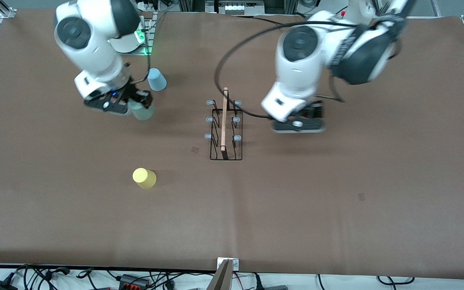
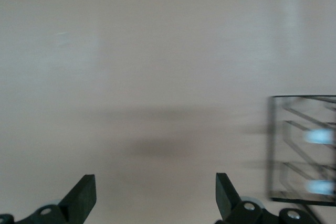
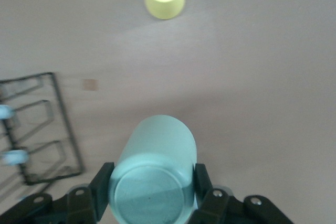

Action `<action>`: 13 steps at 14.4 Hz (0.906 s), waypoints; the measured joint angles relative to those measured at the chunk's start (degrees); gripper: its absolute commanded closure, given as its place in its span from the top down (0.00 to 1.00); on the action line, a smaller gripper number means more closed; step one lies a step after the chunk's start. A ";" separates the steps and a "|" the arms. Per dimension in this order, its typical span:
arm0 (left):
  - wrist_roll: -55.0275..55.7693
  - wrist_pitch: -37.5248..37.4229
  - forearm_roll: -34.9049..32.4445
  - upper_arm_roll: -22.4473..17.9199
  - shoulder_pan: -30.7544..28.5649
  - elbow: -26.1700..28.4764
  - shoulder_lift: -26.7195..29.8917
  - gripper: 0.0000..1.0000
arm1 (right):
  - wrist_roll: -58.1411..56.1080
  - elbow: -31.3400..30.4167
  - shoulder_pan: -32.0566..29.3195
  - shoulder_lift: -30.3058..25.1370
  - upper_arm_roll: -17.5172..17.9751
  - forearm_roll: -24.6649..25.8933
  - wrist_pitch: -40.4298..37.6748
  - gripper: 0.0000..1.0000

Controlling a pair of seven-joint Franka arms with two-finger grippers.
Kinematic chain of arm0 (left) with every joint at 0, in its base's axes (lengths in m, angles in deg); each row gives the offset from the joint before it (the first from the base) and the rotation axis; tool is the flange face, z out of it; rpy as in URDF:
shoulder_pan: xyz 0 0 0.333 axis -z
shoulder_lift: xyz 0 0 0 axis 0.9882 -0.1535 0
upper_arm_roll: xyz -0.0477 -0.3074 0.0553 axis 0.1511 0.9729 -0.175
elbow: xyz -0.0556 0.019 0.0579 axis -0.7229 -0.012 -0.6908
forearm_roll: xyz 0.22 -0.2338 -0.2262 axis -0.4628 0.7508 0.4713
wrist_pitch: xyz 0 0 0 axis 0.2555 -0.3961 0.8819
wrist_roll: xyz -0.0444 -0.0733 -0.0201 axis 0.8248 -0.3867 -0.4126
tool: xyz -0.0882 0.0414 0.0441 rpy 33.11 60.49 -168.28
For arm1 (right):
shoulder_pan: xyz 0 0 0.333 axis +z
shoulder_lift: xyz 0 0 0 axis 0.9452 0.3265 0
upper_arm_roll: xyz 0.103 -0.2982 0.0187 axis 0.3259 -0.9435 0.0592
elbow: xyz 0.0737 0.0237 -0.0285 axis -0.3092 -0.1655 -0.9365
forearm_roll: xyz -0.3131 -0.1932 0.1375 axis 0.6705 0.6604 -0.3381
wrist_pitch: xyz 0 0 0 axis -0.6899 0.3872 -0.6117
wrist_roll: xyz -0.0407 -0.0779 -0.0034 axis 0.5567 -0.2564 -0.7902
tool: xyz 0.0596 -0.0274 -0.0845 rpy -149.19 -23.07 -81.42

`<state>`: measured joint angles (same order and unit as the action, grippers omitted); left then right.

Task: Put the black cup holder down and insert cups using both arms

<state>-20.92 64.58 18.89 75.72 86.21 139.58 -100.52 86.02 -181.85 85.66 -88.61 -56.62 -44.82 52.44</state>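
Front view: black cup holder (image 1: 226, 128) stands on the bench (image 1: 336, 209) near mid-bench, long axis running 12-to-6, wooden rod handle (image 1: 224, 119) along that same line, grey-tipped prongs sticking out to 3 and 9. Left end effector (image 1: 297, 125) hovers over bare bench just beside the holder, toward the left arm's end, fingers apart, nothing between them. Right end effector (image 1: 137, 105) is clamped on the grey-green cup (image 1: 142, 110), over the bench toward the right arm's end. Blue cup (image 1: 156, 79) sits at 12 o'clock of that held cup. Yellow cup (image 1: 144, 178) sits at 6 o'clock of it, nearer the front camera, well apart from the holder. Wide open bench at 6 of the holder and toward the left arm's end.
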 measured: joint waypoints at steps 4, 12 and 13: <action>-18.18 -5.24 3.74 -0.14 -11.77 -2.47 0.67 1.00 | 18.10 3.77 4.63 3.97 5.85 -0.07 1.86 0.04; -25.46 -21.14 16.70 -0.13 -27.31 -4.09 2.08 1.00 | 28.25 4.65 9.99 13.06 8.25 -0.07 8.87 0.06; -25.46 -21.47 16.70 -0.14 -27.90 -4.11 2.54 1.00 | 28.25 4.66 10.00 13.16 8.24 -0.07 8.88 0.07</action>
<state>-46.38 43.11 35.58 75.58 58.31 135.47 -97.98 114.26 -177.19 95.66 -75.45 -48.38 -44.90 61.32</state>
